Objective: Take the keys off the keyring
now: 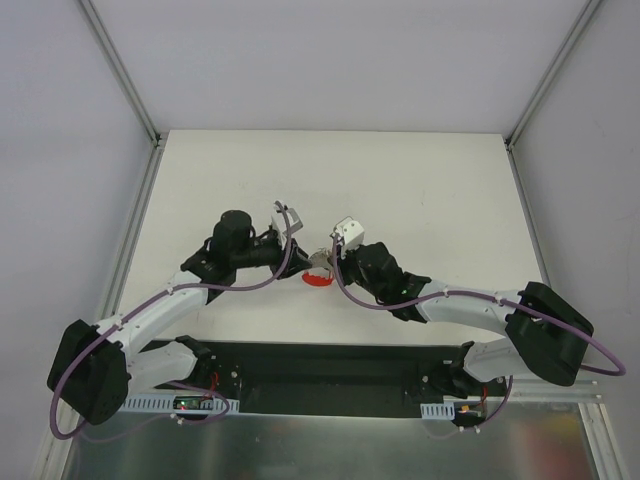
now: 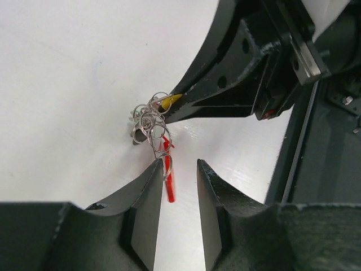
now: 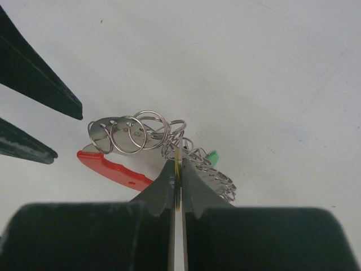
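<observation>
The keys hang in a bunch (image 1: 318,268) from my right gripper, above mid-table. A red-headed key (image 2: 169,183) shows between my left fingertips and also in the right wrist view (image 3: 113,169). A green head (image 3: 212,156) peeks out behind. Several silvery wire rings (image 3: 135,132) are linked in a tangle, so I cannot tell which is the main keyring (image 2: 151,121). My right gripper (image 3: 177,164) is shut on the yellow-headed key (image 2: 171,100), held edge-on. My left gripper (image 2: 179,166) is open. One wire loop touches its left fingertip (image 2: 157,169).
The white table (image 1: 400,180) is walled at the back and both sides. A black base plate (image 1: 330,370) lies along the near edge. The two gripper tips nearly meet over the bunch, and the right gripper's black body (image 2: 237,68) fills the upper right of the left wrist view.
</observation>
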`<action>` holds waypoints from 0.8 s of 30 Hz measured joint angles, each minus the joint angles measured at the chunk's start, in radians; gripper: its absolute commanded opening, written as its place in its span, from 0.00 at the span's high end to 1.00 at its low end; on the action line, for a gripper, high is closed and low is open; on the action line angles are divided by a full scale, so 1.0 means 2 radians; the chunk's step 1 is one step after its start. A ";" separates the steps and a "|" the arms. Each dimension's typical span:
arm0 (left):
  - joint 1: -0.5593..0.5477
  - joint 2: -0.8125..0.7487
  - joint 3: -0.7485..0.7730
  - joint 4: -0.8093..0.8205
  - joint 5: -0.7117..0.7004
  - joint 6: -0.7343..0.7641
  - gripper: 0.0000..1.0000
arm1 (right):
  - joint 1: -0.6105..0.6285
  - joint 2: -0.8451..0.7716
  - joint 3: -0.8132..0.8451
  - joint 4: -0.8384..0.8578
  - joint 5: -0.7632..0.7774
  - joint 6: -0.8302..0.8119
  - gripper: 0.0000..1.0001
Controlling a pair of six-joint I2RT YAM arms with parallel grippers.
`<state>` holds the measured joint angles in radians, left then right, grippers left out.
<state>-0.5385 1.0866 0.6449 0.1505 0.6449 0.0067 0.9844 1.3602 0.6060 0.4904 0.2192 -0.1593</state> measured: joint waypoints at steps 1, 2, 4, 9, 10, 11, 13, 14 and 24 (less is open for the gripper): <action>-0.003 -0.001 -0.007 0.011 0.000 0.016 0.68 | 0.000 0.000 0.000 0.000 -0.001 0.001 0.99; -0.006 -0.003 -0.014 0.020 0.001 0.031 0.67 | 0.000 0.000 0.000 0.000 -0.003 0.002 0.99; -0.018 -0.012 -0.026 0.038 -0.001 0.061 0.64 | 0.000 0.000 0.000 0.000 -0.007 0.007 0.99; -0.043 -0.030 -0.043 0.071 -0.035 0.113 0.37 | 0.000 0.000 0.000 0.001 -0.015 0.015 0.99; -0.044 -0.029 -0.043 0.073 -0.041 0.118 0.34 | 0.000 0.000 0.000 0.001 -0.017 0.017 0.99; -0.044 -0.028 -0.042 0.077 -0.043 0.122 0.35 | 0.000 -0.001 0.000 0.001 -0.017 0.019 0.99; -0.045 -0.020 -0.041 0.080 -0.049 0.120 0.35 | 0.000 -0.002 0.000 0.001 -0.020 0.021 0.99; -0.045 -0.015 -0.041 0.080 -0.050 0.120 0.35 | 0.000 -0.004 0.000 0.001 -0.021 0.022 0.99; -0.045 0.047 -0.015 0.057 -0.064 0.118 0.45 | 0.000 -0.027 0.000 0.002 -0.023 0.023 0.99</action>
<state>-0.6277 1.1812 0.6140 0.2642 0.5159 0.2424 0.9844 1.3056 0.6056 0.4950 0.1734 -0.1123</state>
